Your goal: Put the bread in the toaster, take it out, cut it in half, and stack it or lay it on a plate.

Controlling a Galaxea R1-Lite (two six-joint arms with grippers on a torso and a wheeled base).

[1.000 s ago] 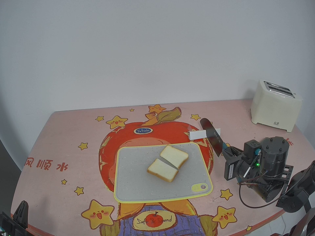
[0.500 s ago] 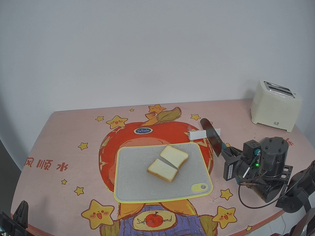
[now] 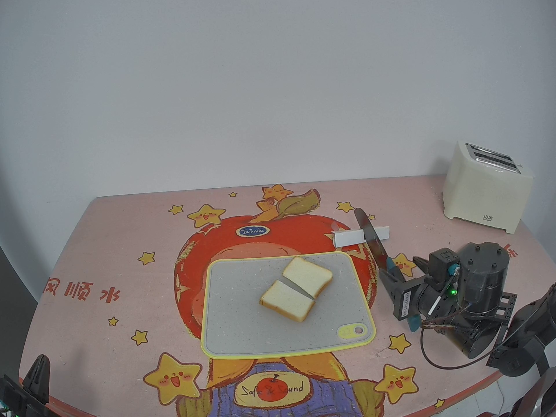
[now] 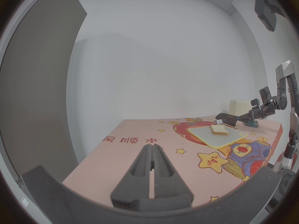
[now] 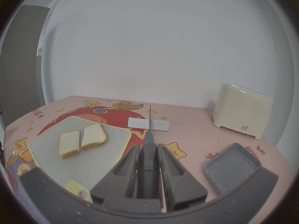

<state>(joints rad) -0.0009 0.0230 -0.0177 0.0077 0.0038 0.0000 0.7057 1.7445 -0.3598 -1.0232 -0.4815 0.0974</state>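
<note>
The toasted-looking white bread is already cut. The two square bread halves [image 3: 307,275] lie side by side, almost touching, on the grey yellow-rimmed cutting board [image 3: 243,314]. The right gripper [image 5: 149,150] is opening around the teal handle of a dark-bladed knife [image 3: 370,237], just off the board's right side (blade edge-on, tip by a small white block [image 3: 350,237]). The cream two-slot toaster [image 3: 486,189] sits in the far right corner. The left gripper [image 4: 152,148] is pinched together, empty, by the pink cartoon-print table [image 3: 116,250]'s near left edge.
</note>
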